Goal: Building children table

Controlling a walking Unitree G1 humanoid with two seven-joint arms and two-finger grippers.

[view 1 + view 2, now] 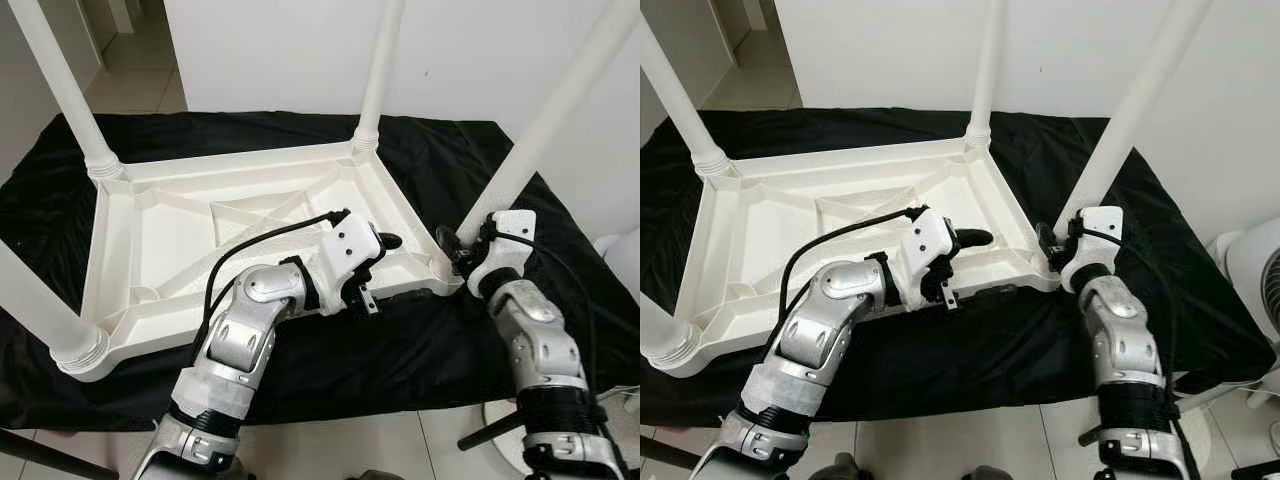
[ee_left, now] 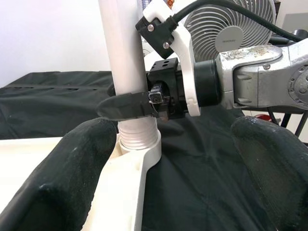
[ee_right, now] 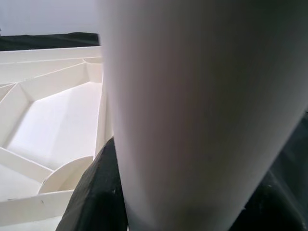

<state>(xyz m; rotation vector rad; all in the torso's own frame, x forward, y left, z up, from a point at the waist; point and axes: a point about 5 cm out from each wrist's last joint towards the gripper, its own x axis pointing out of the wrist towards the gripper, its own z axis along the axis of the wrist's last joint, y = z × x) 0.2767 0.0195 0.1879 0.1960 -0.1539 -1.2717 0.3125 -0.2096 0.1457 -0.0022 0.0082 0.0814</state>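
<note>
Tabletop (image 1: 180, 235) lies inverted on black cloth (image 1: 400, 350), frame centre, so legs screw in from above. Right gripper (image 1: 462, 245) is clamped around near-right leg (image 1: 540, 130) just above its socket, likely to twist or steady it. Left gripper (image 2: 168, 159) hovers beside it, spread wide, empty. Left wrist view shows the threaded collar (image 2: 137, 137); right wrist view is mostly leg.

A black cloth-draped bench (image 1: 420, 350) carries a white plastic children's table (image 1: 190, 235), upturned, its four legs pointing upward.
</note>
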